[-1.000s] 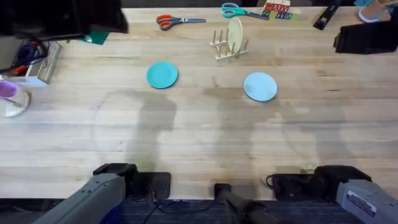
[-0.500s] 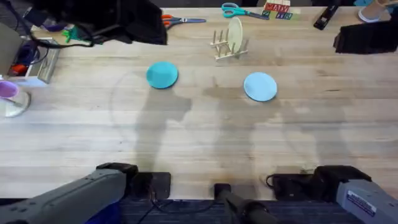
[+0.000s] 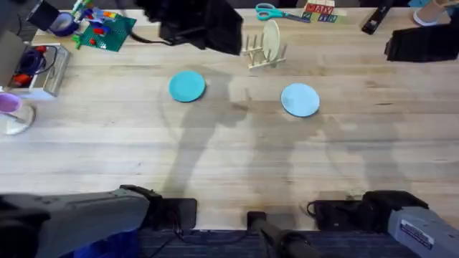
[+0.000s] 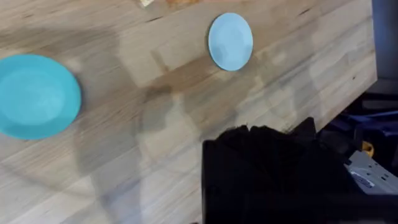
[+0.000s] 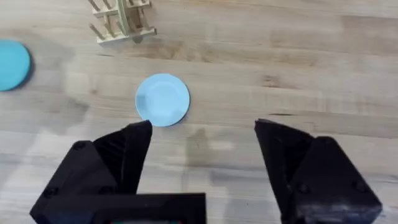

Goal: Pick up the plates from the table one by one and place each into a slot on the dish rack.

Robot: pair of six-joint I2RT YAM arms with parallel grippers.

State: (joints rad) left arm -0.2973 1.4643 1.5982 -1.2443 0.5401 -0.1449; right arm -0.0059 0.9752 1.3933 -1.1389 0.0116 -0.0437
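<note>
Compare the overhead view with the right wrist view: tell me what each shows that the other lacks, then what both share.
Overhead alone: a cream round plate standing upright in the rack, teal-handled scissors at the table's far edge, and the left arm, large and dark.

Right wrist alone: the gap between the right gripper's black fingers.

Both: the small pale wooden dish rack, the flat round teal plate and the pale blue round plate, both plates flat on the light wooden table.

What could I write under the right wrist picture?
Open right pincer above the table, facing the pale blue plate and dish rack.
</note>
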